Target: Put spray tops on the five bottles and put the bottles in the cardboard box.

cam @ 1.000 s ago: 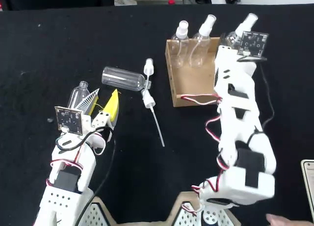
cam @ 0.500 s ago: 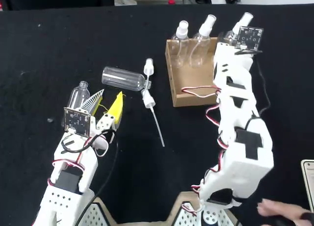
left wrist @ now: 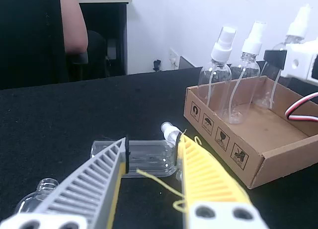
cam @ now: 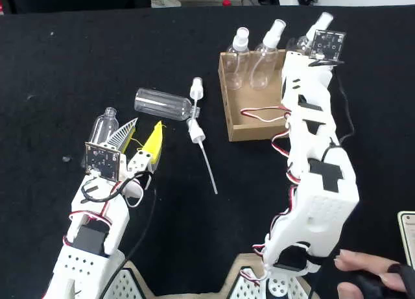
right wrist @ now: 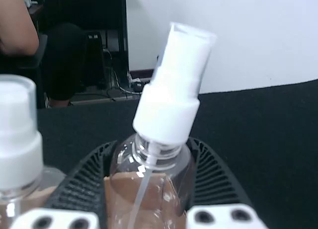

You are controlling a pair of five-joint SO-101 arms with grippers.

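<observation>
My right gripper (right wrist: 151,152) is shut on a clear bottle (right wrist: 154,164) with a white spray top (cam: 322,23), held at the far right corner of the cardboard box (cam: 249,129). Two capped bottles (cam: 238,59) (cam: 266,56) stand along the box's far wall. My left gripper (cam: 139,135) is open over the black table, with a grey finger (left wrist: 94,184) and a yellow finger (left wrist: 203,179). An uncapped bottle (cam: 104,125) lies just left of it. Another uncapped bottle (cam: 162,104) lies beyond its tips. Two loose spray tops (cam: 196,90) (cam: 198,133) lie between that bottle and the box.
The right arm (cam: 311,150) stretches along the box's right side and hides that wall. A person's hand (cam: 369,279) rests at the table's near right corner, beside a card (cam: 407,237). Open black tabletop lies left of and in front of the box.
The right arm has pushed its bottle slightly farther back. The left gripper has stayed almost where it was. A hand has reached farther in at the near right corner.
</observation>
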